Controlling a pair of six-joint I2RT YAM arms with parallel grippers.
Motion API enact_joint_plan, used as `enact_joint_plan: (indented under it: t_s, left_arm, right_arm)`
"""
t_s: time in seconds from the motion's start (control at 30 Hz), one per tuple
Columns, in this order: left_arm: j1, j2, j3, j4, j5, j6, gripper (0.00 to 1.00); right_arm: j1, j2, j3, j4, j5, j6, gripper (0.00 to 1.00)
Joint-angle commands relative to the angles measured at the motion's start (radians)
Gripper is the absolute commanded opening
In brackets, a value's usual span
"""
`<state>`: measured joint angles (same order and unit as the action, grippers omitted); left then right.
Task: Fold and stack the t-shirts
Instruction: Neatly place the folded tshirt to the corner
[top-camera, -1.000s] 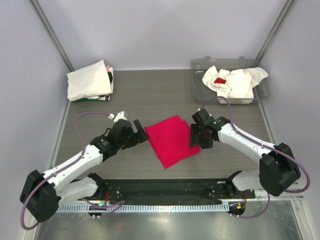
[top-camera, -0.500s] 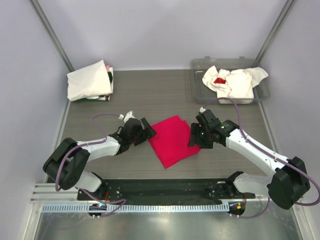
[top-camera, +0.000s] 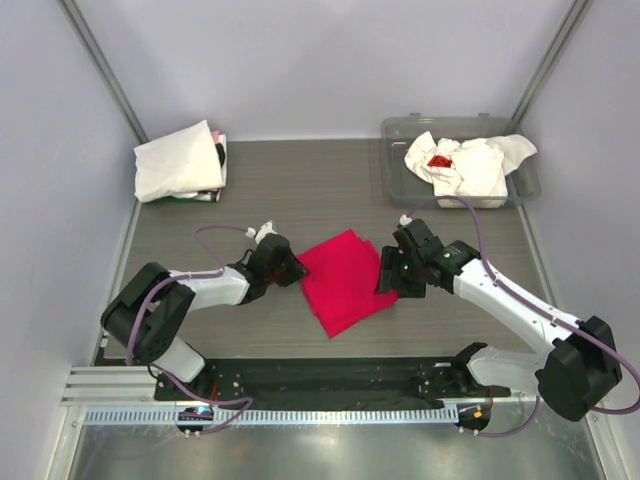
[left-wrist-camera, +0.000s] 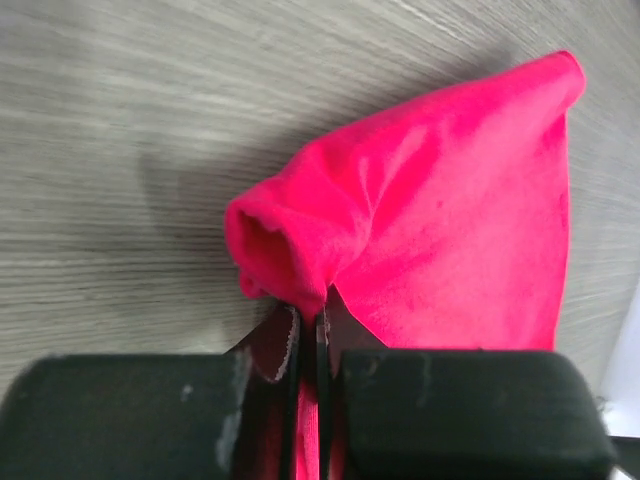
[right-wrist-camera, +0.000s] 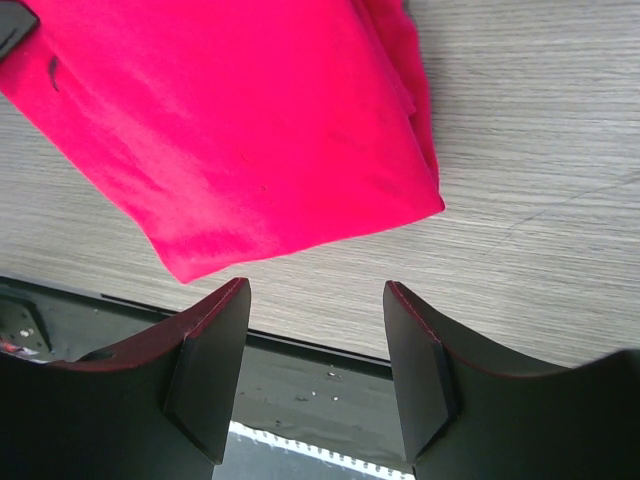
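Your left wrist view shows what the top camera cannot: the left gripper is clamped on a bunched corner of the red t-shirt, at the shirt's left edge. The right gripper hangs at the shirt's right edge, jaws apart, holding nothing. Beyond the shirt, far right, you see 1 crumpled white t-shirt pile in the tub. Far left lies 1 folded white stack.
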<state>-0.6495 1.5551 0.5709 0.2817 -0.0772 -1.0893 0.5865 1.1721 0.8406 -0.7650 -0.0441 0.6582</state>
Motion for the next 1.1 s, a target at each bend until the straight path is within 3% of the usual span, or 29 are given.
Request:
enact_joint_plan:
  t_s: [0.0, 0.3, 0.37, 0.47, 0.6, 0.87, 1.07]
  left_arm:
    - [0.017, -0.075, 0.162, -0.267, -0.051, 0.155, 0.0]
    - [0.266, -0.076, 0.409, -0.613, 0.111, 0.417, 0.0]
    - [0.293, -0.063, 0.484, -0.68, 0.091, 0.501, 0.0]
    - [0.313, -0.049, 0.578, -0.758, -0.074, 0.606, 0.0]
    - [0.364, -0.033, 0.686, -0.814, -0.174, 0.726, 0.0]
    - [0.526, -0.038, 0.846, -0.793, 0.002, 0.871, 0.0]
    - [0.615, 0.045, 0.992, -0.785, 0.132, 0.942, 0.0]
  right_arm:
    - [0.004, -0.057, 0.02, 0.007, -0.02, 0.014, 0.62]
    - [0.004, -0.152, 0.029, -0.007, -0.048, 0.029, 0.62]
    - [0.004, -0.172, 0.029, -0.007, -0.053, 0.027, 0.62]
    - [0.004, -0.184, 0.031, -0.008, -0.059, 0.021, 0.62]
    - [0.004, -0.199, 0.035, -0.007, -0.076, 0.014, 0.62]
    - [0.004, -0.233, 0.044, -0.031, -0.103, 0.004, 0.62]
    - [0.004, -0.21, 0.074, -0.066, -0.088, -0.034, 0.62]
